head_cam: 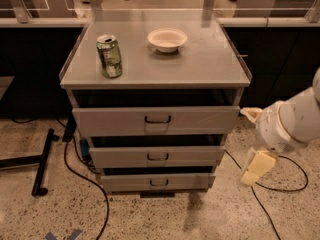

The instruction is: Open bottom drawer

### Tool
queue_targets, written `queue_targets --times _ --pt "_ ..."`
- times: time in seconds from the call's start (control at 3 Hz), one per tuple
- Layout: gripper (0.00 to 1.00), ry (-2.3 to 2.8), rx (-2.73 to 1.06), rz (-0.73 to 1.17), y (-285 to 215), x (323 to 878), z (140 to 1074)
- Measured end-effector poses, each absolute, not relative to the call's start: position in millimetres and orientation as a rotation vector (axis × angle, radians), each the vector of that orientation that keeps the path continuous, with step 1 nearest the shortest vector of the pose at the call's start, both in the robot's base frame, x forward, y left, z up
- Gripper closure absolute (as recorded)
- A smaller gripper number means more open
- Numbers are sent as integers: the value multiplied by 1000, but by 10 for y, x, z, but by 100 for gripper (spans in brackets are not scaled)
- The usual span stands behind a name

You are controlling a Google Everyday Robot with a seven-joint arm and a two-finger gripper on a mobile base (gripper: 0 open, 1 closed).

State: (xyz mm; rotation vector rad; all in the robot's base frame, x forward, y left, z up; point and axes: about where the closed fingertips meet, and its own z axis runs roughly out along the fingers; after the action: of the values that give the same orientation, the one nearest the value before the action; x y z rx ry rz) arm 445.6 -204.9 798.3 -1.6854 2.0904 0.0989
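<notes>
The bottom drawer (157,182) is the lowest and narrowest of three grey fronts on a metal cabinet. It has a small black loop handle (159,182) and stands slightly out, like the two drawers above it. My gripper (257,167) hangs from the white arm (290,124) to the right of the cabinet. It is at about the height of the cabinet top, apart from the drawers and not touching anything.
On the cabinet top (210,64) stand a green can (109,56) and a white bowl (167,39). Black cables (75,169) lie on the speckled floor on both sides. A black stand foot (42,161) lies at left. Dark counters run behind.
</notes>
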Motion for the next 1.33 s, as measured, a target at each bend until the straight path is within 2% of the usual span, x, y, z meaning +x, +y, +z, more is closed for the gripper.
queue_targets --times 0.33,1.0,1.33 --pt "0 1981 -1616 252 -1940 4644 7277" --pt "0 1704 -1530 440 -1560 5044 6117" --pt "0 1703 -1512 530 -1472 4968 5678"
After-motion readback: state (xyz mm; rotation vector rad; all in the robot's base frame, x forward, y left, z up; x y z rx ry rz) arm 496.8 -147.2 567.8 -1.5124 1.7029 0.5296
